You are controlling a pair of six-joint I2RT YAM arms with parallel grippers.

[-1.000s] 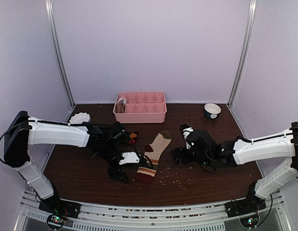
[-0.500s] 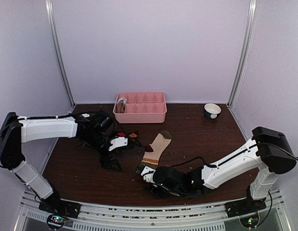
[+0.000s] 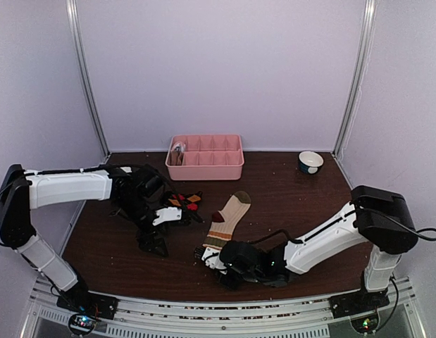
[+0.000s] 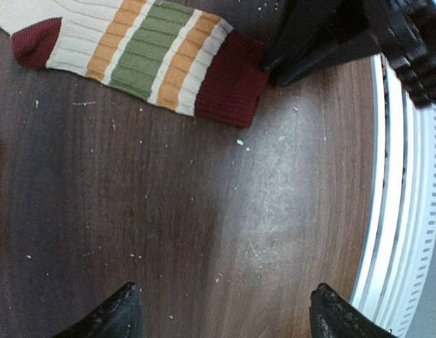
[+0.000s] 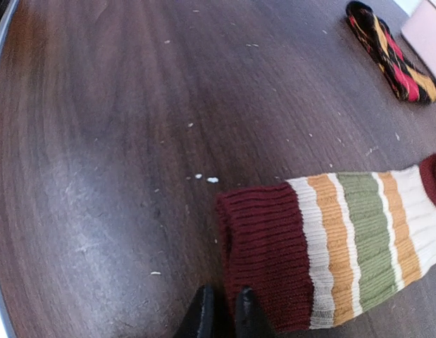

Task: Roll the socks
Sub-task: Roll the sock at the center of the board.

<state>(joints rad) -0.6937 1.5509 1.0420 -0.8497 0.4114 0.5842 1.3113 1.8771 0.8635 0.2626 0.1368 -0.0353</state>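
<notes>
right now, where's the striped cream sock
In the top view the striped sock lies flat mid-table, toe toward the pink tray, with the black patterned sock to its left and the right end effector at its maroon cuff.

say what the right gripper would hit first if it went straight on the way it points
Likely the dark red ribbed cuff of the cream, orange and green striped sock; the right gripper sits at its near edge.
</notes>
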